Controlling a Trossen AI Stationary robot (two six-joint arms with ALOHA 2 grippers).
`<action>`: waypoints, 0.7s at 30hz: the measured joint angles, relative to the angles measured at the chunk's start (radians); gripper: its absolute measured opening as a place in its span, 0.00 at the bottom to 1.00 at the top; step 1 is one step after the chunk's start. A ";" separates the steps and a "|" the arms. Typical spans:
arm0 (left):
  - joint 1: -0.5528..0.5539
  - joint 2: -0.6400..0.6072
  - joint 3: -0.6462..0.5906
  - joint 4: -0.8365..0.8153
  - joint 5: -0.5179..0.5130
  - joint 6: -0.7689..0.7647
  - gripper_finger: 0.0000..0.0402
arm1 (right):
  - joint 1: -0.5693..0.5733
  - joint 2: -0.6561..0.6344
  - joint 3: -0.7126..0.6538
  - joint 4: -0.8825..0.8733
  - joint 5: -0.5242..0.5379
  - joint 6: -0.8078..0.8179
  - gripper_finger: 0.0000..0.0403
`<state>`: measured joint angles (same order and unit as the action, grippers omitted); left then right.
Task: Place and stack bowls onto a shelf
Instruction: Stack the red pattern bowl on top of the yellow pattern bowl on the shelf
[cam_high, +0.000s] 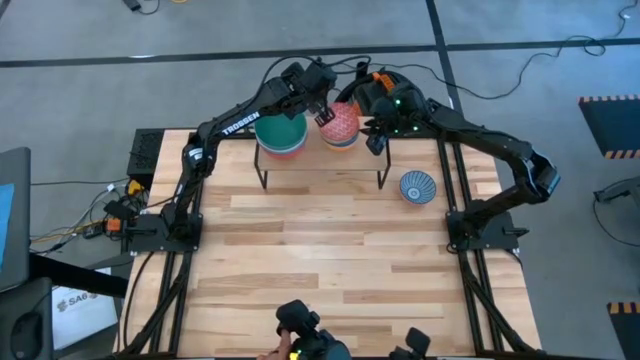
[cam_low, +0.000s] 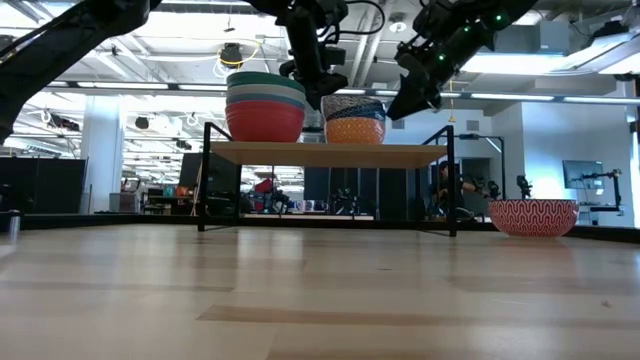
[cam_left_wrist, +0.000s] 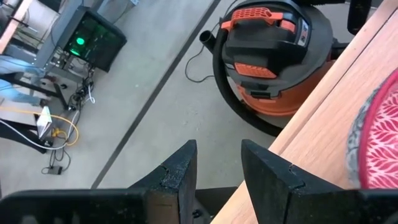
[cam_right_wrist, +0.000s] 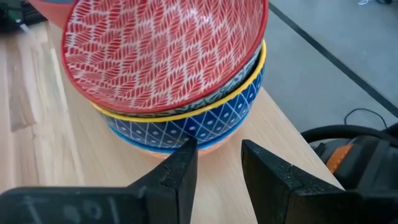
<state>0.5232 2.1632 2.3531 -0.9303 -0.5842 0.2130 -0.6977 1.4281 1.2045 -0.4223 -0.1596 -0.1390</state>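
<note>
1. Shelf (cam_high: 322, 152) stands at the far edge of the bench (cam_high: 320, 260). It carries two stacks: a plain-coloured stack (cam_low: 265, 105) with a teal bowl on top, and beside it a patterned stack (cam_right_wrist: 174, 81) topped by the pink-red patterned bowl (cam_high: 340, 122), which sits tilted on the yellow-rimmed blue one beneath.
2. One bowl is not yet shelved: the blue-and-white bowl (cam_high: 418, 186) rests on the bench just off the shelf's right end, clear of its legs.
3. My left fingers (cam_left_wrist: 217, 165) hang behind the shelf near the patterned stack, parted, with nothing between them.
4. My right fingers (cam_right_wrist: 217, 165) hover at the shelf's right end, just beside the patterned stack, likewise parted and empty.
5. Judgement: the stacking step on the patterned pile looks finished; the step in hand is the move to the last bowl.
6. Next move calls for my right arm to draw clear of the stack without nudging the tilted top bowl, then come down over the rim of the blue-and-white bowl.
</note>
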 joint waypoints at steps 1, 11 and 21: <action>0.000 0.000 0.000 -0.001 0.003 -0.001 0.28 | 0.001 0.000 0.000 0.002 0.000 0.000 0.38; 0.010 0.019 0.000 -0.009 0.030 -0.016 0.28 | 0.004 0.000 0.000 0.005 0.000 0.000 0.38; 0.008 0.035 0.002 0.037 0.000 0.016 0.28 | 0.006 0.000 0.000 -0.013 0.001 0.006 0.38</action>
<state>0.5315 2.1980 2.3547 -0.8932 -0.5844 0.2291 -0.6918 1.4284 1.2049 -0.4350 -0.1585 -0.1326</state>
